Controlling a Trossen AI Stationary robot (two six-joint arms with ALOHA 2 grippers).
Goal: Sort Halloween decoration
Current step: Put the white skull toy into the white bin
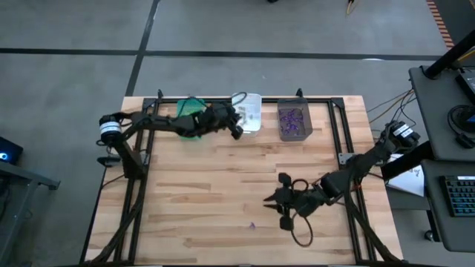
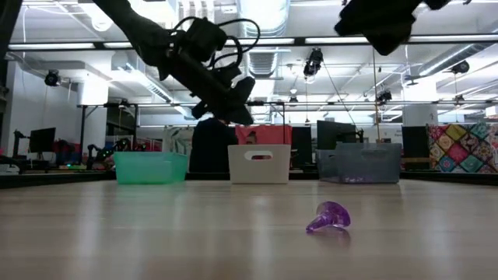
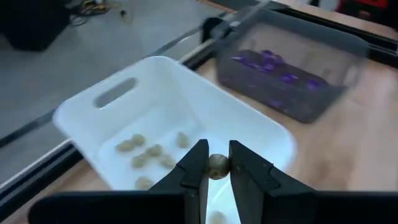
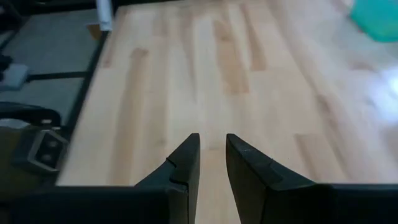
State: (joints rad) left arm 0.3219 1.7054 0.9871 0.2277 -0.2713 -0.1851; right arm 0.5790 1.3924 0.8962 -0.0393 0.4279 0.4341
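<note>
Trinkets are tiny, light, hard plastic, spiky in outline; I judge they will roll or skitter if nudged, so I would pinch across the body, not a spike. Left gripper (image 3: 217, 167) hangs over the white bin (image 1: 254, 101) at about 12 o'clock on the table, its fingers clamped on one small greyish trinket (image 3: 217, 165). More greyish pieces (image 3: 147, 155) lie on that bin's floor. Purple trinkets (image 1: 294, 120) fill the dark grey bin (image 1: 283, 134) at 1 o'clock; the green bin (image 1: 190, 105) sits at 11.

Right gripper (image 1: 276, 200) hovers at about 5 o'clock, fingers a narrow gap apart, holding nothing that I can see.

One stray purple trinket (image 2: 330, 217) lies on bare wood near 6 o'clock, just beside the right gripper. The low view shows its flared shape; overhead it is a mere speck (image 1: 251, 225). Only the left wrist view clearly shows the held piece and the white bin's contents. The right wrist view shows bare wood, no trinket.
</note>
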